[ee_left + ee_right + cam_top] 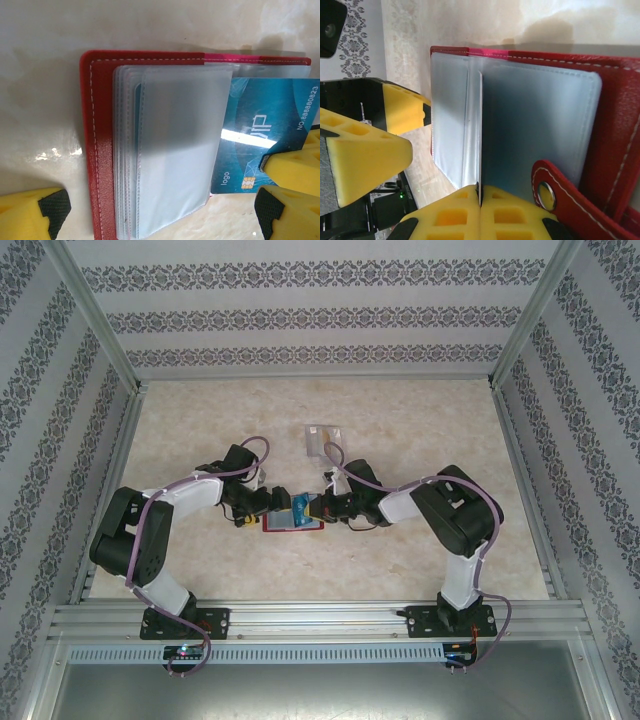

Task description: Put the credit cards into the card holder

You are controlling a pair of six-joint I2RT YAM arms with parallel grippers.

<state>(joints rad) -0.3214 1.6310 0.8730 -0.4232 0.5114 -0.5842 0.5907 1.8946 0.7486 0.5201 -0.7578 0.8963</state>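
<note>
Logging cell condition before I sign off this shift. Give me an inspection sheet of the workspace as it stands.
Surface: beige marbled table, no spills seen.
Job's things: red card holder lies open; blue card partly tucked among the clear pockets.
Clutter: clear case beyond the holder.
Grippers: left gripper open, by the holder; right gripper shut on the blue card.
Cables: purple cables looped along both arms.
Surroundings: patterned walls, aluminium frame.
</note>
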